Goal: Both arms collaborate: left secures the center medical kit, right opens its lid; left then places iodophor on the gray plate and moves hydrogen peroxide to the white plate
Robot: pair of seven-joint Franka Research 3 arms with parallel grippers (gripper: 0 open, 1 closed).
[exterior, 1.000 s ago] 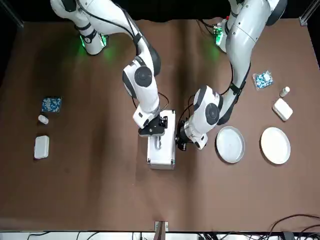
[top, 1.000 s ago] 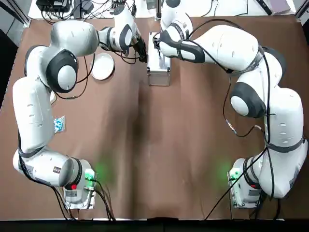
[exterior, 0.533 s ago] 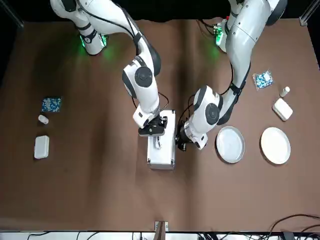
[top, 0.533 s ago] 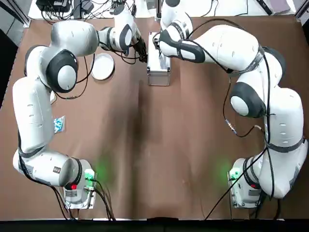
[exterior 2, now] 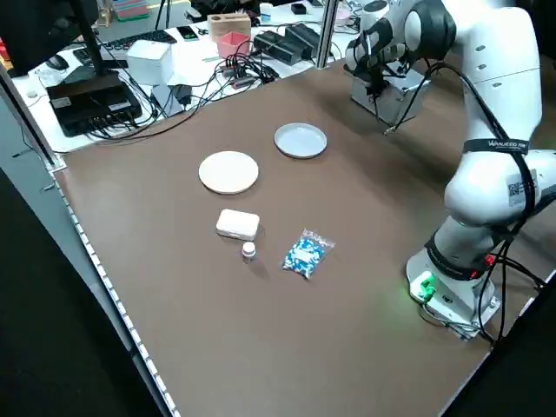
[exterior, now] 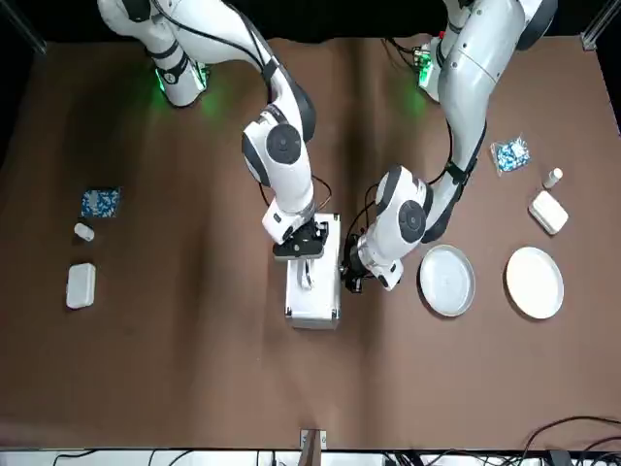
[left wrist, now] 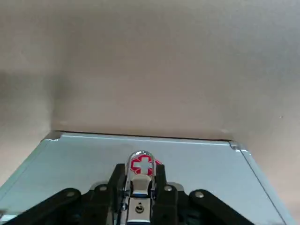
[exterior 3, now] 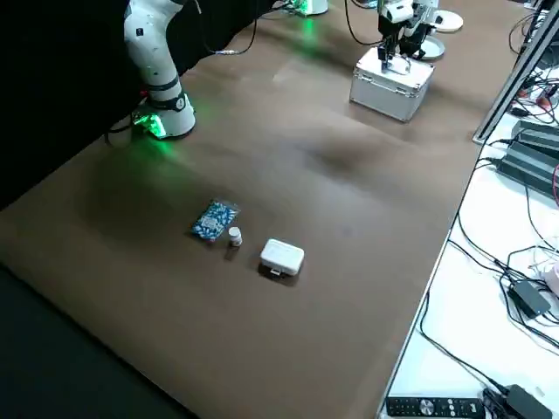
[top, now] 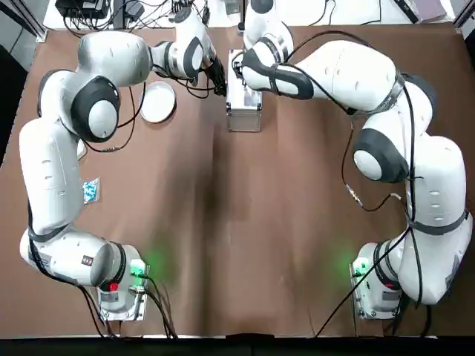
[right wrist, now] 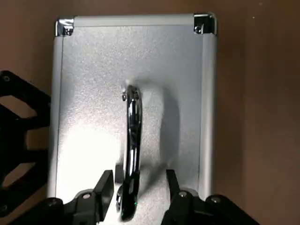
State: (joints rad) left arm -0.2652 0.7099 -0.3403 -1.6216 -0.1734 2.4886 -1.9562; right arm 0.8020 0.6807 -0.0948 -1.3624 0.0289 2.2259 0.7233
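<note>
1. Robot arms, glossy white with gray round joints, rise from the near edge of the brown bench (exterior: 194,379), one left and one right; green light glows at their bases.
2. Crinkly clear packets with blue-and-white contents lie nearest among the small things: left packet (exterior: 509,155), right packet (exterior: 100,203).
3. Just beyond each packet stands a small white bottle with a rounded cap: left bottle (exterior 2: 249,250), right bottle (exterior 3: 235,236). I cannot tell what either holds.
4. Farther on sit two white boxes with rounded corners, left box (exterior: 548,212) and right box (exterior: 81,286), both closed.
5. Medical kit (exterior: 312,301) rests at the far middle, a hard rectangular case with aluminium edges and shiny metal corners. Its flat lid (right wrist: 93,84) is down, so the contents are hidden.
6. Right gripper (right wrist: 142,174) is released above the lid, its fingers apart on either side of the curved, polished handle (right wrist: 133,136).
7. Left gripper (left wrist: 139,176), at the kit's left side, grasps the metal latch (left wrist: 139,187); a red cross mark shows behind it.
8. Left of the kit lie round, shallow plates: the gray plate (exterior: 447,281), then the white plate (exterior: 535,282).
9. Beyond the far edge, a white desk (exterior 2: 195,61) carries tangled black cables and a monitor (exterior 2: 39,26).
</note>
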